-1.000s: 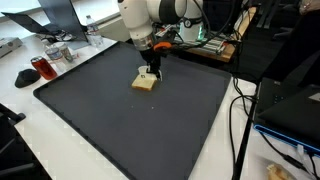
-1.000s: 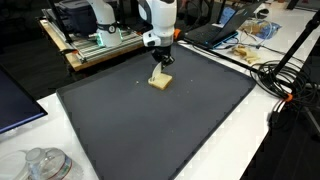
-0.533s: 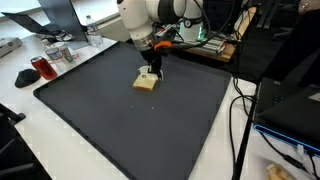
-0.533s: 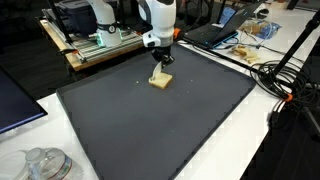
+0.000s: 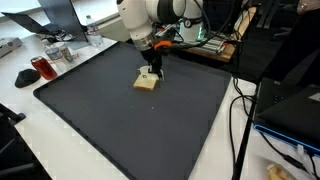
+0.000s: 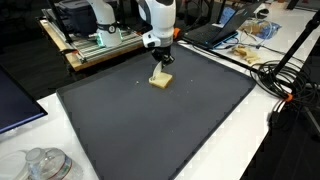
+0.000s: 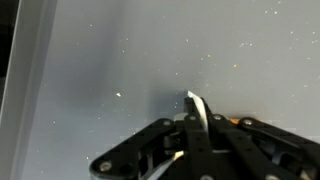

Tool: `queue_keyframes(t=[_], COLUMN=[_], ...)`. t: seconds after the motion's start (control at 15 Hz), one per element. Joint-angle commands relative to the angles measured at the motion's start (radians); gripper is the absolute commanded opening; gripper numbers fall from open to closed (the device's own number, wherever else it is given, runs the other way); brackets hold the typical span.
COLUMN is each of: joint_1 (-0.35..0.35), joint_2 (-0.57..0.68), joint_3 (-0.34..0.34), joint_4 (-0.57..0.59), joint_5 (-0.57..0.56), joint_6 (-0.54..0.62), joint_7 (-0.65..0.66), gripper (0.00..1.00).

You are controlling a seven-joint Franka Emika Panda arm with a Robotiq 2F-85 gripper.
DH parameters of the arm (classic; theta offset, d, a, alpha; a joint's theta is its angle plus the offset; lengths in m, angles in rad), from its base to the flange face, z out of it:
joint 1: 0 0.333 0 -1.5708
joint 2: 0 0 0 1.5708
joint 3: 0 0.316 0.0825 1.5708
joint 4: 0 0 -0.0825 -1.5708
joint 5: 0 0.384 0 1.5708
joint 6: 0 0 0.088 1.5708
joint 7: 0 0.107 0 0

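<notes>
Toward the black mat's (image 5: 120,130) edge nearest the robot base, a pale tan block (image 5: 146,85) lies flat, not lifted. The gripper (image 5: 150,74) holds a thin white tool that touches the block. In the wrist view the jaws are pressed together, with the thin white tool between them.

This looks like a robotics lab or research workroom: a white jointed robot arm (image 5: 142,14) stands over a long white desk (image 5: 60,148) covered by a large dark grey rectangular mat (image 5: 150,115), and a low wooden platform (image 6: 95,48) behind it carries white machinery and loose wiring. Bundles of black cables (image 5: 238,120) trail over the desk edge. An open dark laptop (image 6: 225,28) and a grey-backed screen (image 5: 58,12) stand around the mat, and clear glass jars (image 6: 45,163) sit at one corner
</notes>
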Motion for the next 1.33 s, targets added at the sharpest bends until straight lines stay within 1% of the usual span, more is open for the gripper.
queue_keyframes(t=[0.0,0.07,0.4,0.87,1.13,1.27], joint_1=[0.009,0.011,0.0,-0.033,-0.054,-0.064], joint_2=[0.018,0.022,0.046,0.103,0.118,0.112], joint_3=[-0.014,-0.02,-0.047,-0.077,-0.068,-0.047], joint_4=[0.007,0.008,0.038,0.119,0.148,0.15], joint_5=[-0.013,-0.02,-0.051,-0.059,-0.033,-0.004], joint_6=[0.032,0.054,0.063,0.044,-0.002,-0.059], joint_7=[-0.004,-0.003,-0.019,-0.105,-0.157,-0.192], gripper=[0.01,0.01,0.01,0.01,0.01,0.01])
